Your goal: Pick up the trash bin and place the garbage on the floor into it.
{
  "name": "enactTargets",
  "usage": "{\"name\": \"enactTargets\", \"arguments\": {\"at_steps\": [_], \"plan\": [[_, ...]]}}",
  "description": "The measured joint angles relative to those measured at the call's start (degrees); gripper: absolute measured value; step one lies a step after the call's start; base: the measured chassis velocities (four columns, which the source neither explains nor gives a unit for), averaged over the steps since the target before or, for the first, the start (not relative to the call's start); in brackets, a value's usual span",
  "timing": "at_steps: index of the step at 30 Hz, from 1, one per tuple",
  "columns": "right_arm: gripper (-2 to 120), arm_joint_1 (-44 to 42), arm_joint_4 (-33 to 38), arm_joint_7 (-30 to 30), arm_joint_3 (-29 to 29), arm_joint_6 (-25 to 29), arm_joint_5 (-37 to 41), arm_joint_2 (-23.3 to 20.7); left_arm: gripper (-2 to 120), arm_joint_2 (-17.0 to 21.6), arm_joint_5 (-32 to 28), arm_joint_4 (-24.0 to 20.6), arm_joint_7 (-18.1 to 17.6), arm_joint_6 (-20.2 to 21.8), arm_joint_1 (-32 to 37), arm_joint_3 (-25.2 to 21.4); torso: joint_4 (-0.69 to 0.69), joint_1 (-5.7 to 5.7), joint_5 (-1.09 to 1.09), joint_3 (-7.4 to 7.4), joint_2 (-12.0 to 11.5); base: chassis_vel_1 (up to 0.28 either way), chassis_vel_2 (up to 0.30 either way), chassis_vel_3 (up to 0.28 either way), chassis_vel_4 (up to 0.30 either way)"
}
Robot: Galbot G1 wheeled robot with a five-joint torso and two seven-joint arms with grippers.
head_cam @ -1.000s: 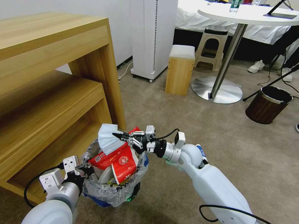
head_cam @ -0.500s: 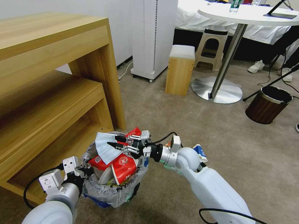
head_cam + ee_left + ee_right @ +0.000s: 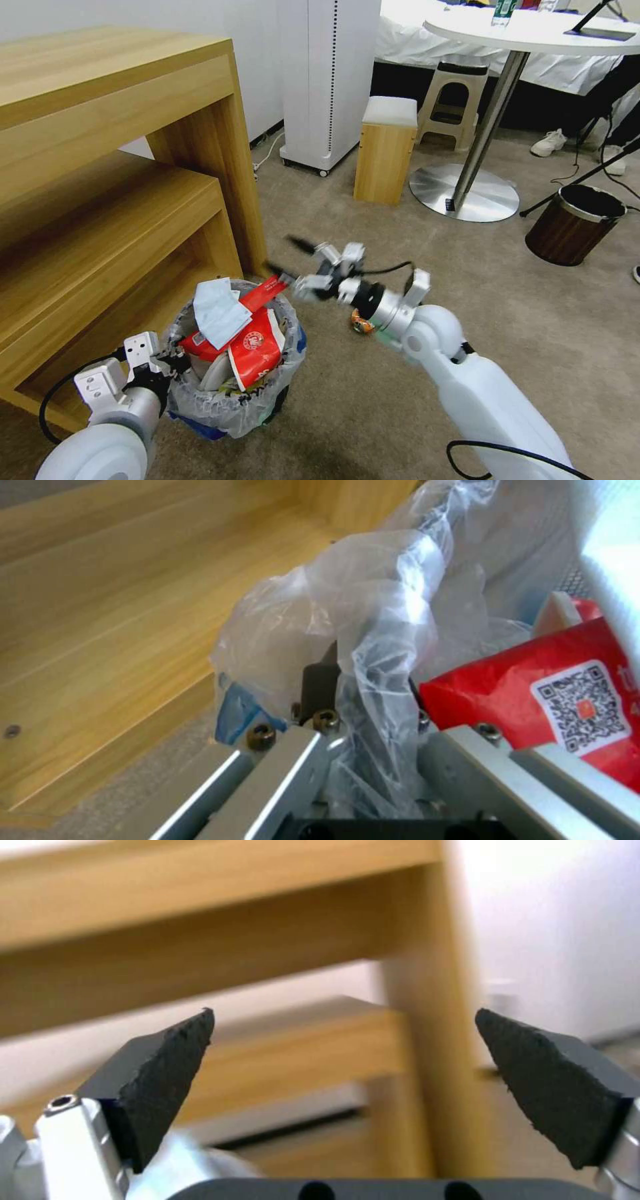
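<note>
Now the right gripper (image 3: 285,257) hangs spread wide and empty above the trash bin (image 3: 230,400), whose rim the left gripper (image 3: 175,363) pinches.

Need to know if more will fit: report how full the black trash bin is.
Full past the brim. In the trash bin, red wrappers and a blue face mask stick up above its bag-lined rim, which the left claw grips.
</note>
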Motion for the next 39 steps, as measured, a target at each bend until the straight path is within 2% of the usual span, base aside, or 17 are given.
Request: {"name": "enactTargets", "arguments": {"at_steps": [7,9,10,12,17,25,35,39], "plan": [[100,-7.13,0.98,5.60,10.92,0.53,-9.52,-2.06,0,0.20,0.88,1.74,-0.47,-0.82,-0.21,-0.37,-0.01,0.00,0.01,0.00,0.00,0.000,0.000,0.000,0.000],[100,-10.35,0.91,5.84,16.06,3.31,-13.61,-1.91,0,0.28,1.07,2.04,-0.46,-0.91,-0.09,-0.34,-0.01,0.00,0.01,0.00,0.00,0.000,0.000,0.000,0.000],[100,-10.35,0.91,5.84,16.06,3.31,-13.61,-1.91,0,0.28,1.07,2.04,-0.46,-0.91,-0.09,-0.34,-0.01,0.00,0.01,0.00,0.00,0.000,0.000,0.000,0.000],[100,-14.58,0.92,5.22,22.33,7.15,-17.30,-0.81,0,0.35,1.69,2.37,-0.45,-0.95,-0.10,-0.01,-0.01,0.00,0.03,0.00,0.00,0.000,0.000,0.000,0.000],[100,-21.26,2.75,5.90,29.29,10.64,-18.03,1.17,0,0.69,1.96,2.50,-0.30,-1.17,-0.21,0.13,-0.02,0.00,0.00,-0.01,0.00,0.000,0.000,0.000,0.000],[100,-27.04,4.61,10.41,32.84,13.74,-20.07,4.50,0,0.94,2.11,2.06,0.90,-1.80,0.40,-0.41,-0.01,0.00,0.00,-0.01,0.00,0.000,0.000,0.000,0.000],[100,-27.97,6.47,10.60,31.54,14.21,-21.95,6.40,0,0.61,2.58,1.07,1.81,-2.45,1.14,-0.43,0.00,0.00,0.00,-0.01,0.00,0.000,0.000,0.000,0.000],[100,-28.42,6.85,12.55,30.13,14.46,-22.36,6.66,0,0.47,2.80,0.94,2.06,-2.66,1.38,-0.50,0.01,0.00,0.00,0.00,0.00,0.000,0.000,0.000,0.000]]}}
